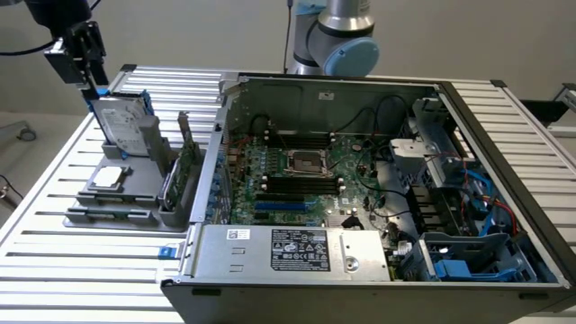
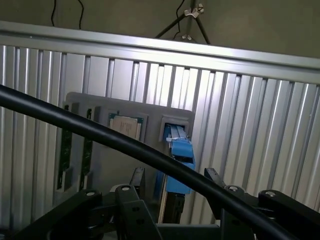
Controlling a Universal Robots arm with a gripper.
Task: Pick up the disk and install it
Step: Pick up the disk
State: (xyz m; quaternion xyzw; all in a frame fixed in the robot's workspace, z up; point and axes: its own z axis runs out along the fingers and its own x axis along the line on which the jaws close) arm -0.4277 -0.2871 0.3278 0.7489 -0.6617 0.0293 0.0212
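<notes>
Broadly, a slatted metal table (image 1: 54, 270) carries an open computer case (image 1: 360, 300) lying on its side, with the green board (image 1: 306, 175) and its empty processor socket facing up. A silver power-supply box (image 1: 288, 253) fills the case's near edge, and blue plastic bays sit in the corner toward the exterior view's right. The arm (image 1: 338, 34) rises behind the case's far wall.

A grey holder (image 1: 108, 217) lies on the table just beside the case, on the exterior view's left. The disk (image 1: 121, 125) (image 2: 180, 150) stands upright in a slot at the holder's far end, label face showing, blue bracket along its edges.

The gripper (image 1: 92, 84) (image 2: 175, 177) hangs right over the disk's top edge. Its jaws are spread, one finger on each side of the blue bracket, with gaps showing in the wrist view. A black cable (image 2: 100, 132) crosses in front of the wrist camera.

A thin green card (image 1: 185, 172) stands on edge in the holder's slot nearest the case. A small square chip (image 1: 108, 177) (image 2: 125, 127) lies flat in front of the disk, to the left of the card in the exterior view.
</notes>
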